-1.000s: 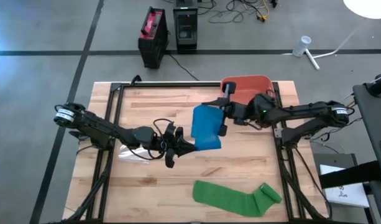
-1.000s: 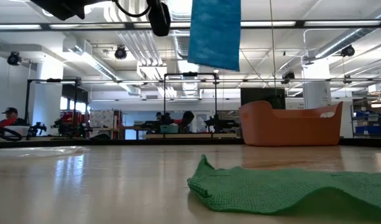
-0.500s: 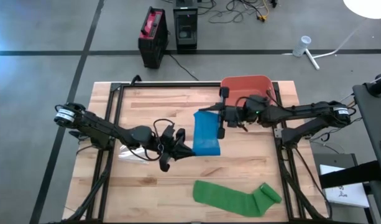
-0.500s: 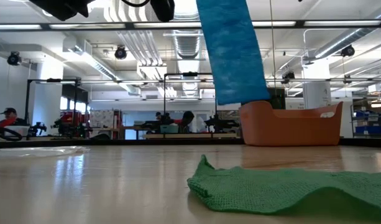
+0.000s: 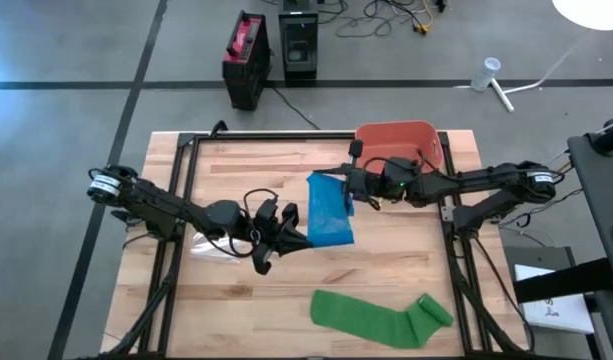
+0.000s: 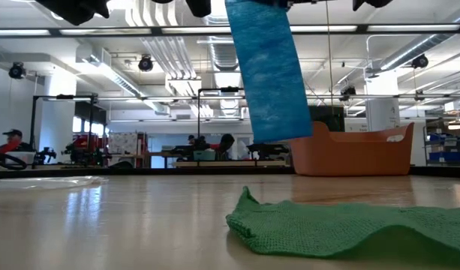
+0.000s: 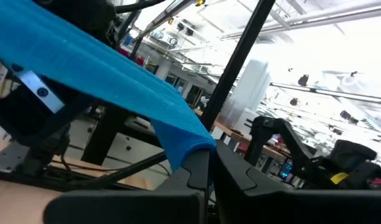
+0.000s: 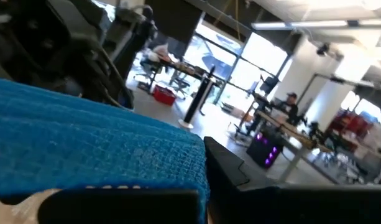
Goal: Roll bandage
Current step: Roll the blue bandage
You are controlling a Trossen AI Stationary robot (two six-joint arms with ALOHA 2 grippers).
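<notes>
A blue bandage is held up in the air over the middle of the table, between my two grippers. My left gripper is shut on its near left corner, and my right gripper is shut on its far end. In the low view the blue bandage hangs as a flat strip, its free lower end well above the table. A green bandage lies spread flat on the table near the front right edge. My left gripper pinches a bunched corner of the blue bandage between its two fingers, coming from the table's left and slanting upward. The cloth is lifted clear of the table. My right gripper holds the bandage's far end between its fingers, coming roughly level from the table's right. The cloth spreads away from the fingers, clear of the table.
An orange bin stands at the far right of the table. A piece of clear plastic wrap lies on the table under the left arm. Black frame rails run along the table's left and right sides.
My right gripper has sunk and gone a little toward the table's left, tipping its wrist down. My left gripper has tipped upward. The blue bandage has swung between them, and its free lower end hangs lower than before, still clear of the table.
</notes>
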